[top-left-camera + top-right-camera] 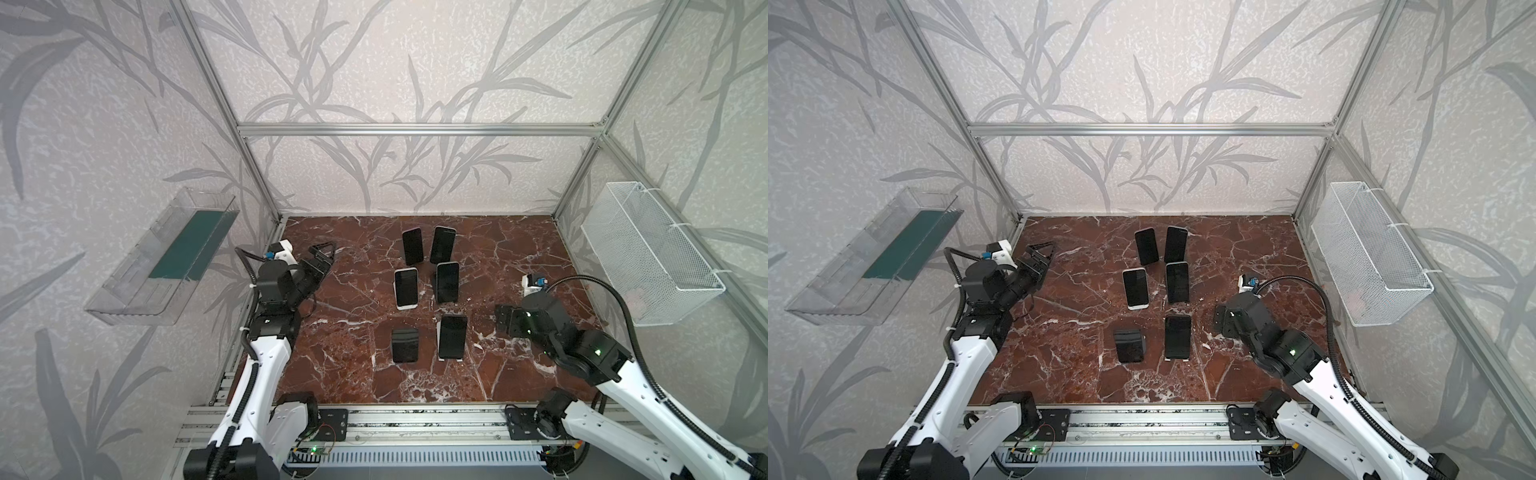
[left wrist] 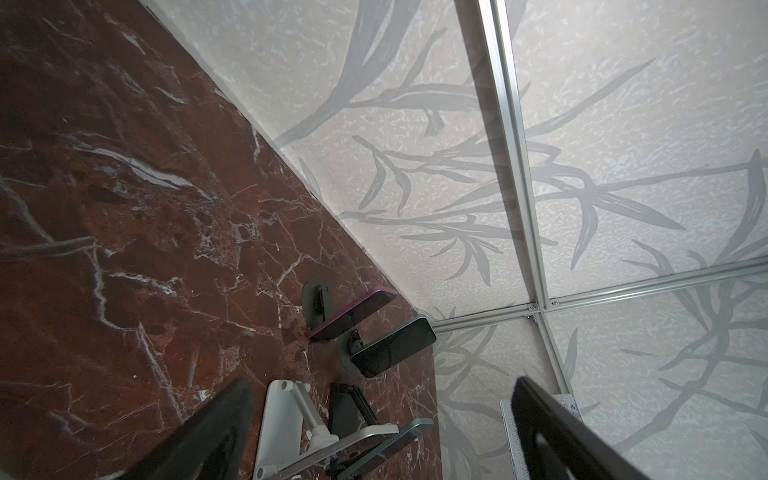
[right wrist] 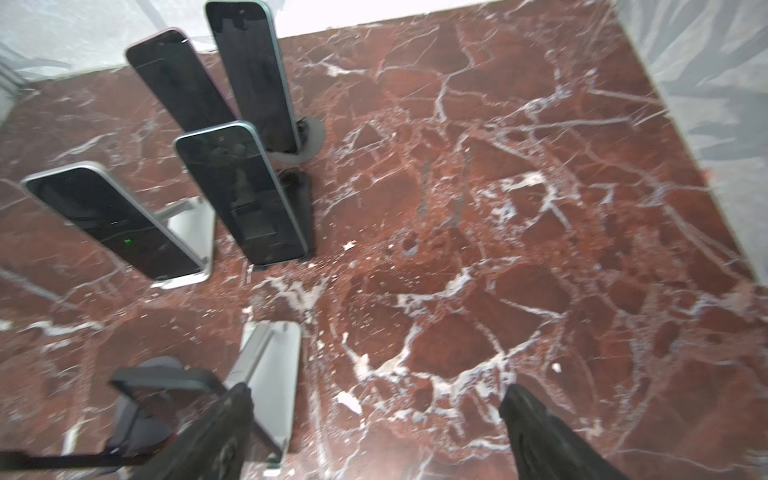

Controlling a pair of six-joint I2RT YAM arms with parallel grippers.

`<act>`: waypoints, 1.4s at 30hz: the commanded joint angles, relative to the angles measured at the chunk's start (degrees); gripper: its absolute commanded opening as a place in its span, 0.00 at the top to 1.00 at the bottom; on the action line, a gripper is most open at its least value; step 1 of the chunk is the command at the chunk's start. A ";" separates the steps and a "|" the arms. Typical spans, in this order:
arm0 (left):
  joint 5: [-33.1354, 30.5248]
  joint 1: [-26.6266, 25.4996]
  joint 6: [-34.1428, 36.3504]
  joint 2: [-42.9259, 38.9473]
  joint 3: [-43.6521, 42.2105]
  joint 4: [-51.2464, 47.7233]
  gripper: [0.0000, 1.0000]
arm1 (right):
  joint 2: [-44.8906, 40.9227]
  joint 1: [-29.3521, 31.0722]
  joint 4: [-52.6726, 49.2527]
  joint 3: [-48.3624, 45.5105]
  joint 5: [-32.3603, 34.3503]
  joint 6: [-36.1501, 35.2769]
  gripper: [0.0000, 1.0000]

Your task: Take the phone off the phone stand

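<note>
Red-brown marble desk [image 1: 353, 291] carries five dark-screened phones [image 1: 453, 336] on stands [image 3: 193, 224]; left end effector [image 1: 323, 254] and right end effector [image 3: 378, 392] both gape wide, holding nothing.

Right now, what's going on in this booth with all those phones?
Two robot arms are working at getting phones off their stands on a marble table. Five phones sit propped on stands in two columns, among them a white-edged phone. The near-left black stand looks empty. Neither arm holds anything. The left arm is over at the table's left edge, and the right arm hovers beside the near-right phone. Both have their jaws open.
</note>
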 commanded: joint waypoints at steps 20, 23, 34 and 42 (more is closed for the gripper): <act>1.05 -1.69 14.95 -14.64 -2.80 -36.01 0.04 | 16.10 22.24 12.75 2.22 9.29 13.94 0.01; 0.50 -1.87 16.10 -14.93 -2.89 -36.68 0.04 | 17.71 22.35 14.71 2.23 9.51 13.89 0.01; 1.97 -2.33 16.02 -14.32 -3.39 -37.86 0.06 | 22.49 22.39 16.29 2.09 8.98 15.15 0.01; 2.11 -2.32 15.93 -14.49 -3.72 -37.84 0.07 | 24.21 22.53 20.91 -0.38 9.05 13.58 0.01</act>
